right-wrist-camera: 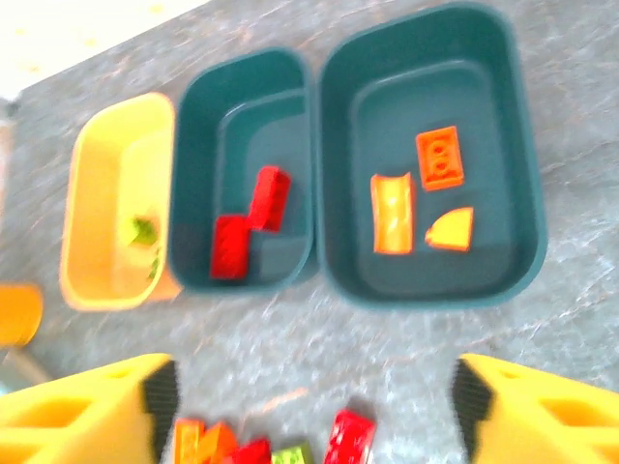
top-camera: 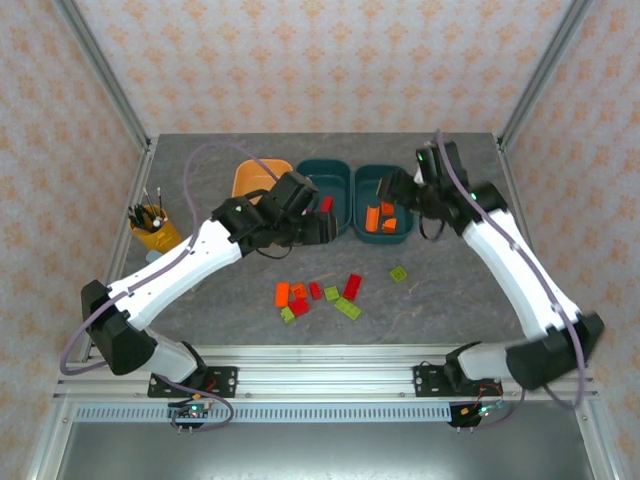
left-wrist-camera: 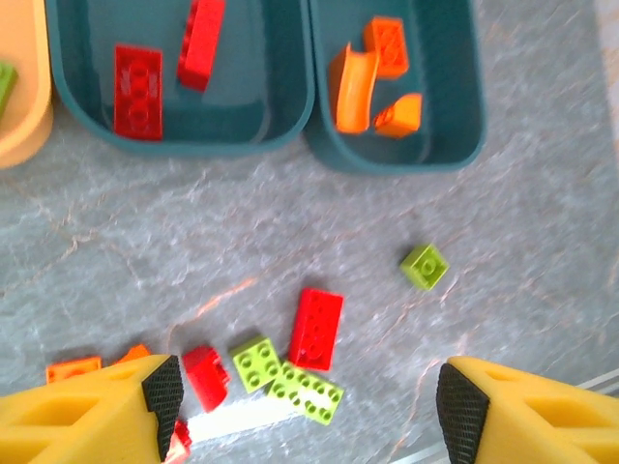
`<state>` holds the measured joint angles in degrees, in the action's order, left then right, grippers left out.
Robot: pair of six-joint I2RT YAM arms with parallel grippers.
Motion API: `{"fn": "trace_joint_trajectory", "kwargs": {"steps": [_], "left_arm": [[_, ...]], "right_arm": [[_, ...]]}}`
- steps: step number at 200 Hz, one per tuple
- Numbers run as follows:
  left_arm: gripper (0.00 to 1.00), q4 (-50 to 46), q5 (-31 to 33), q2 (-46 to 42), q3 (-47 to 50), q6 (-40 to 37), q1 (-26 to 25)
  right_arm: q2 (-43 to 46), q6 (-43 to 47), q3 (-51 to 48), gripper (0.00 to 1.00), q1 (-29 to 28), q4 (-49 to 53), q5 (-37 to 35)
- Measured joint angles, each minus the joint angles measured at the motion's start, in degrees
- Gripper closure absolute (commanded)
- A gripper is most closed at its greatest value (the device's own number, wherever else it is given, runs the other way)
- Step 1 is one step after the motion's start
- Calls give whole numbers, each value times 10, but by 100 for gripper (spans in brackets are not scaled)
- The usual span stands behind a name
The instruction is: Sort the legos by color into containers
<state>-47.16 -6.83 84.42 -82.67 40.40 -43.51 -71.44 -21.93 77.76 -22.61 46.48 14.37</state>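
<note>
Loose legos [top-camera: 320, 295] in red, orange and lime lie in a cluster at the table's middle. One lime brick [top-camera: 399, 274] sits apart on the right. The middle teal tray [top-camera: 325, 180] holds two red bricks [left-wrist-camera: 138, 89]. Three orange pieces [right-wrist-camera: 394, 213] lie in the right teal tray [top-camera: 405, 232]. A green piece [right-wrist-camera: 143, 232] is in the light orange tray [top-camera: 250, 178]. My left gripper [top-camera: 320, 225] hovers at the middle tray's near edge; its jaws [left-wrist-camera: 308, 406] stand open and empty above a red brick [left-wrist-camera: 316, 329]. My right gripper [top-camera: 390, 190] hangs over the right tray, open and empty [right-wrist-camera: 314, 396].
A yellow cup of tools [top-camera: 155, 228] stands at the left, beside the left arm. The three trays sit side by side at the back centre. Bare grey table lies right of the single lime brick and left of the cluster.
</note>
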Motion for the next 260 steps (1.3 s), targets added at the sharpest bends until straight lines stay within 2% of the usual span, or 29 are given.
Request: {"fn": "trace_joint_trajectory", "kwargs": {"steps": [46, 80, 106, 167, 195, 260], "left_arm": [[32, 2, 0, 89, 14, -5, -60], [33, 2, 10, 177, 2, 1, -86], [33, -14, 31, 191, 2, 23, -86], [35, -15, 28, 194, -12, 68, -105], [39, -16, 28, 233, -63, 72, -118], [37, -29, 28, 347, -176, 41, -150]], "right_arm": [[192, -34, -190, 1, -2, 63, 70], [288, -64, -256, 1, -2, 119, 102], [302, -74, -260, 6, -2, 139, 115], [301, -80, -260, 10, -2, 142, 121], [313, -83, -260, 12, -2, 142, 127], [404, -97, -217, 15, -2, 166, 103]]}}
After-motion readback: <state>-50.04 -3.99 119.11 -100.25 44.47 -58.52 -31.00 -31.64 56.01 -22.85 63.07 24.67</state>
